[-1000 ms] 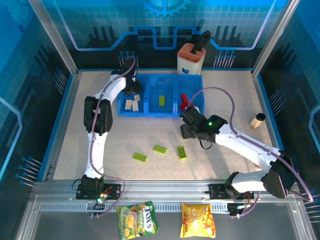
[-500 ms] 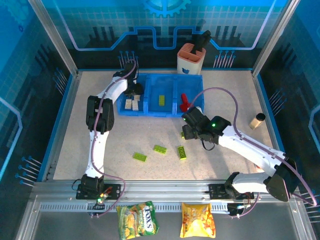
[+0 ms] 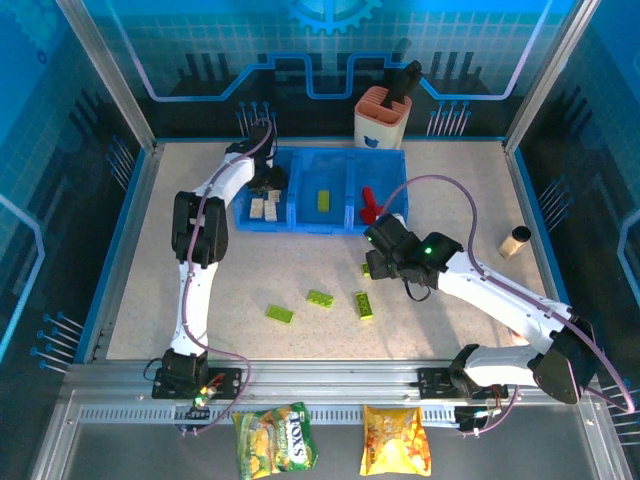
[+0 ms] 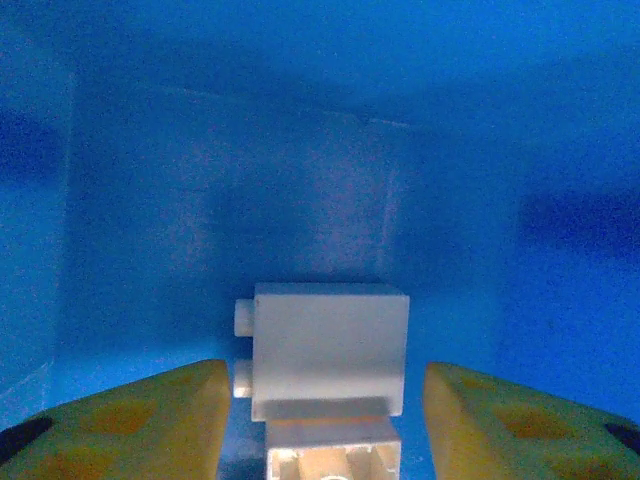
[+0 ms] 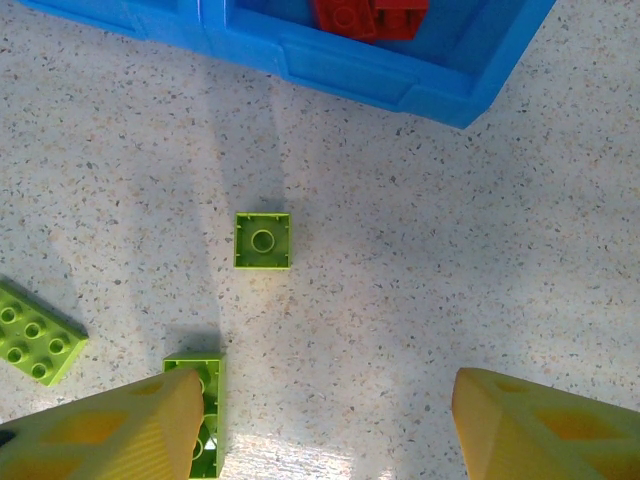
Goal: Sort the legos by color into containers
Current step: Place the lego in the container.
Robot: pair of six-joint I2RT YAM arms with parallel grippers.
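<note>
The containers (image 3: 300,222) are three joined blue bins at the back of the table. My left gripper (image 3: 268,190) reaches down into the left bin over cream legos (image 3: 264,208). It stands open (image 4: 325,425), its fingers (image 4: 130,420) apart from a cream brick (image 4: 330,345) lying on the bin floor, with another cream brick (image 4: 333,455) below it. The middle bin holds a green brick (image 3: 324,200), the right bin red ones (image 3: 370,205) (image 5: 370,15). My right gripper (image 3: 374,260) (image 5: 330,430) hangs open over bare table near a small green square brick (image 5: 263,241). More green legos (image 3: 280,314) (image 3: 320,298) (image 3: 363,305) lie in front.
An orange-and-white holder (image 3: 381,118) with a black tool stands behind the bins. A small tan cylinder (image 3: 515,241) lies at the right. Two snack bags (image 3: 276,440) (image 3: 396,440) rest on the front ledge. Blue walls enclose the table.
My left gripper's fingers have spread, leaving the cream brick lying in the left bin. The right gripper has drifted slightly right and nearer, still open.
</note>
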